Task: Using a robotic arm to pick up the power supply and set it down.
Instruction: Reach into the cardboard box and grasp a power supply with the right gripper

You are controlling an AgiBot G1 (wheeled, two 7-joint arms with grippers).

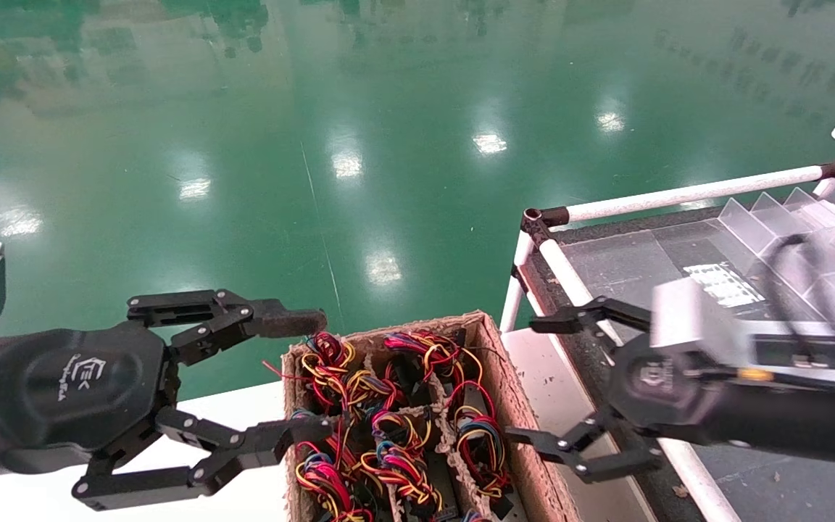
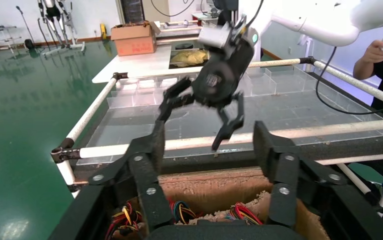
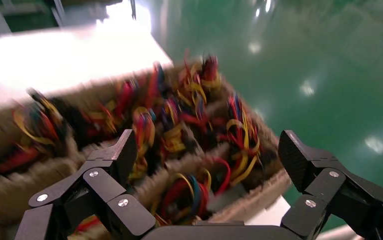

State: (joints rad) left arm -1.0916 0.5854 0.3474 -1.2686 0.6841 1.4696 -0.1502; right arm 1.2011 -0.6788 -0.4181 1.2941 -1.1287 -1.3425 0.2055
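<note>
Several power supplies stand in the compartments of a brown carton [image 1: 499, 357], each topped by a looped bundle of red, yellow, blue and black wires [image 1: 417, 349]; their metal bodies are mostly hidden. My left gripper [image 1: 312, 375] hangs open over the carton's left edge, with nothing between its fingers. At the carton's right edge my right gripper [image 1: 525, 380] is open and empty too. The right wrist view looks between the right gripper's [image 3: 209, 160] fingers onto the wire bundles [image 3: 189, 192]. The left wrist view shows the left gripper [image 2: 209, 150] above the carton wall [image 2: 214, 187], facing the right gripper [image 2: 192, 129].
The carton sits on a white table [image 1: 243, 409]. To its right stands a bench [image 1: 628, 261] framed in white pipe [image 1: 678, 194], carrying clear acrylic dividers [image 1: 787, 217]. Green floor lies beyond. A person's hand [image 2: 379, 54] and another cardboard box [image 2: 134, 39] show far off.
</note>
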